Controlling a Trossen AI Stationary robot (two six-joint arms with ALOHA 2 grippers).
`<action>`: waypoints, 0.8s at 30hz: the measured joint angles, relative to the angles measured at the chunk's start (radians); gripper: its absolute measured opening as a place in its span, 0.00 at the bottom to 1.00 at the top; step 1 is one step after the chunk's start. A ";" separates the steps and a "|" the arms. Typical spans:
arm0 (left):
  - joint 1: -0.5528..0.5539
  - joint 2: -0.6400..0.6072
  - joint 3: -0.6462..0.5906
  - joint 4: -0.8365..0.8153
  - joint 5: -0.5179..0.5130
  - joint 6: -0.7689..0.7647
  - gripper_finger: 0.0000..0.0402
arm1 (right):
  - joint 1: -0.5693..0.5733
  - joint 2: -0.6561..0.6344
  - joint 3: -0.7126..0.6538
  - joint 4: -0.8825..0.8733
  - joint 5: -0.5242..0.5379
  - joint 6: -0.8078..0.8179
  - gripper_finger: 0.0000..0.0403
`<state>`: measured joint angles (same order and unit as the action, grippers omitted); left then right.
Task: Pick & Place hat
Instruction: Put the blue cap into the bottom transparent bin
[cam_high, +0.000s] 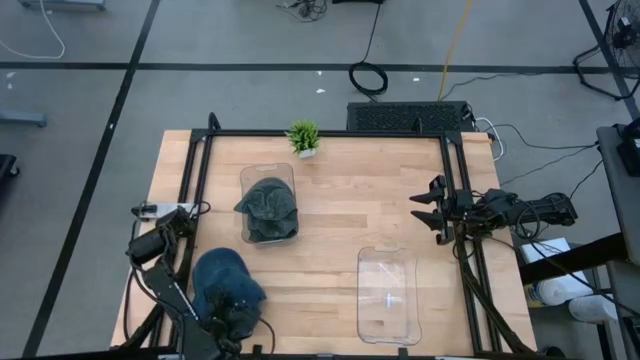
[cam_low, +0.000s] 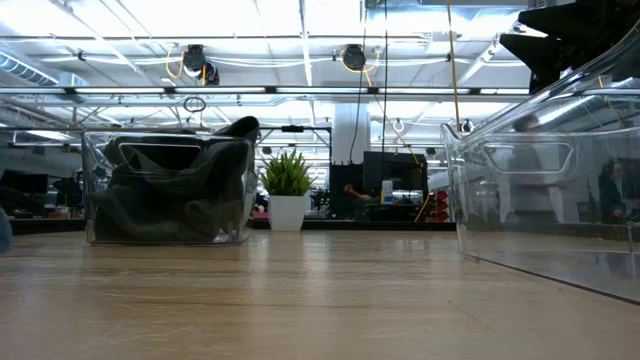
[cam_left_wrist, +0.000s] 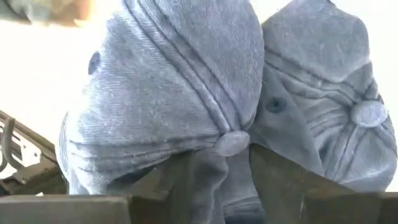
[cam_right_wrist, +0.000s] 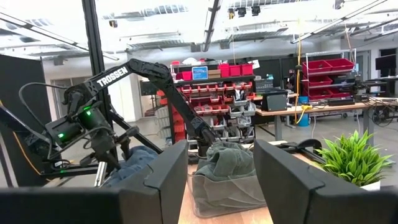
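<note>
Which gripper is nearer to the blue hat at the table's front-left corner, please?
The left. The left gripper is right at the blue hat, at its near edge, while the right gripper waits open across the table at the right edge, far from it.

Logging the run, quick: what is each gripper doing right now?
Left gripper: closing on the blue hat at the table's near left corner.
Right gripper: open, empty, waiting at the right edge.
</note>
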<state>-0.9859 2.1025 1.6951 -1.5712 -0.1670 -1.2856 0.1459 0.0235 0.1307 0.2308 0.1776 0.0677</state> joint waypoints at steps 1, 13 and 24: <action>0.000 0.000 0.000 0.000 -0.012 0.000 0.37 | 0.000 0.000 0.000 0.000 0.000 0.000 0.42; 0.004 0.000 0.000 0.014 0.001 0.015 0.15 | 0.000 0.000 0.000 -0.001 0.000 0.018 0.42; 0.014 -0.002 0.004 0.076 0.012 -0.034 0.14 | 0.000 0.000 0.000 0.000 0.000 0.018 0.42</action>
<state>-0.9717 2.1006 1.6994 -1.4948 -0.1554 -1.3199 0.1459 0.0235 0.1307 0.2306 0.1776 0.0856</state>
